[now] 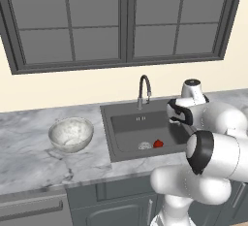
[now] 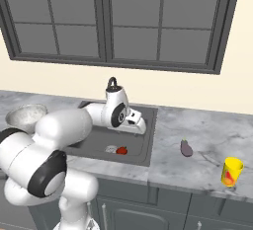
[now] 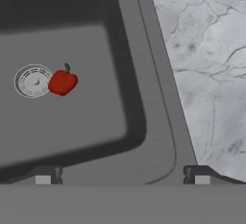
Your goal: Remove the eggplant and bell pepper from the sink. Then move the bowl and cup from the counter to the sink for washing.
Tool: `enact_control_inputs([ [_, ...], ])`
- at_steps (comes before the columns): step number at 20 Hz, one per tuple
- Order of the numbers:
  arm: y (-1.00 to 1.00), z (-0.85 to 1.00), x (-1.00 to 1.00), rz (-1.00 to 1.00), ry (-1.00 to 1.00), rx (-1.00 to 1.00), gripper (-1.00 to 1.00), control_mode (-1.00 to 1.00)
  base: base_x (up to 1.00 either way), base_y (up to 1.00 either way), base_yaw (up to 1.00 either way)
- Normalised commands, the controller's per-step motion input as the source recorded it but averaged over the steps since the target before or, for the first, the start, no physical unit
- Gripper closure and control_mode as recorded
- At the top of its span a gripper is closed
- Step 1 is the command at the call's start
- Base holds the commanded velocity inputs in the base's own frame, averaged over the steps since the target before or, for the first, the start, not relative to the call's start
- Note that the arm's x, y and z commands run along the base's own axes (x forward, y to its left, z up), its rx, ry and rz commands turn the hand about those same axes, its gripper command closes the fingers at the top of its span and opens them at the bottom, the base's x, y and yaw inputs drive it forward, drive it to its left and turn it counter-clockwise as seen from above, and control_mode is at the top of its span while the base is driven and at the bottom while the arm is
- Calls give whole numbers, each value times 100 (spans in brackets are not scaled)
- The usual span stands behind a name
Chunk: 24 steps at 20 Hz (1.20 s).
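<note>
pepper (image 3: 62, 81) on sink (image 1: 127, 123) floor beside drain (image 3: 32, 80) | eggplant (image 2: 186, 148), cup (image 2: 231, 172) on surface (image 2: 197, 135) right of sink | bowl (image 1: 70, 134) left | fingers (image 3: 42, 179) wide, empty, over sink's right rim

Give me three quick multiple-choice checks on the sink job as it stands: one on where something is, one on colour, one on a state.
1. Where is the small purple eggplant?
A. in the basin
B. on the marble counter, right of the dark grey sink
C. in the marbled bowl

2. What colour is the small cylindrical cup?
A. yellow
B. blue
C. white

3. How does the tool stand?
A. shut on the red bell pepper
B. shut, holding nothing
C. open, holding nothing

Answers: 1 B, it lies on the veined worktop, outside the basin. 2 A, bright yellow near the counter's front edge. 3 C, the fingertips stand wide apart and the pepper lies beside the round drain.
</note>
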Motion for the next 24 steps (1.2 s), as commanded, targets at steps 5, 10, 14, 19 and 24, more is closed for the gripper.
enact_control_inputs([
  [5, 30, -3, 0, 0, 1, 1, -100, -100, 0, 0, 0],
  [10, 22, -4, 0, 2, 0, 3, -100, -100, 0, 0, 0],
  [14, 16, -4, 0, 2, 0, 5, -100, -100, 0, 0, 0],
  [19, 19, -7, 3, 4, 0, 7, -100, -100, 0, 0, 0],
  [24, 18, -9, 5, 8, 0, 7, -100, -100, 0, 0, 0],
])
